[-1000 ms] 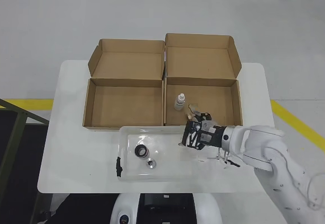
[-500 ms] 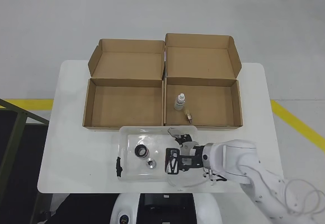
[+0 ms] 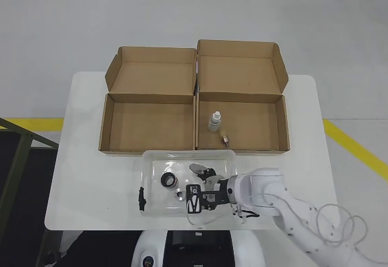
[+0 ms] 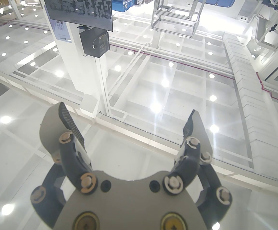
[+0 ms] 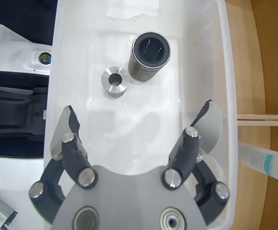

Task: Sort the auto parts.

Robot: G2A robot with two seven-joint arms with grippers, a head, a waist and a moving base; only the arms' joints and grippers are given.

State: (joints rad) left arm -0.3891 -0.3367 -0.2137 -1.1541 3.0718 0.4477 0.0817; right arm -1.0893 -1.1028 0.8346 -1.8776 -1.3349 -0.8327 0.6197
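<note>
My right gripper [image 5: 138,108], spread and empty, hangs over the clear plastic bin [image 5: 221,48]. Just ahead stand a dark cylindrical bearing [image 5: 149,56] and a small silver metal bushing [image 5: 115,81], both unsorted. Beyond, a white plastic bottle [image 3: 215,121] already lies in the brown cardboard box [image 3: 260,123]: roughly half done, I judge.

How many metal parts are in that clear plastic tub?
2: a linear bearing and a smaller steel bushing beside it. The open claw covers part of the tub, so more may be hidden.
</note>
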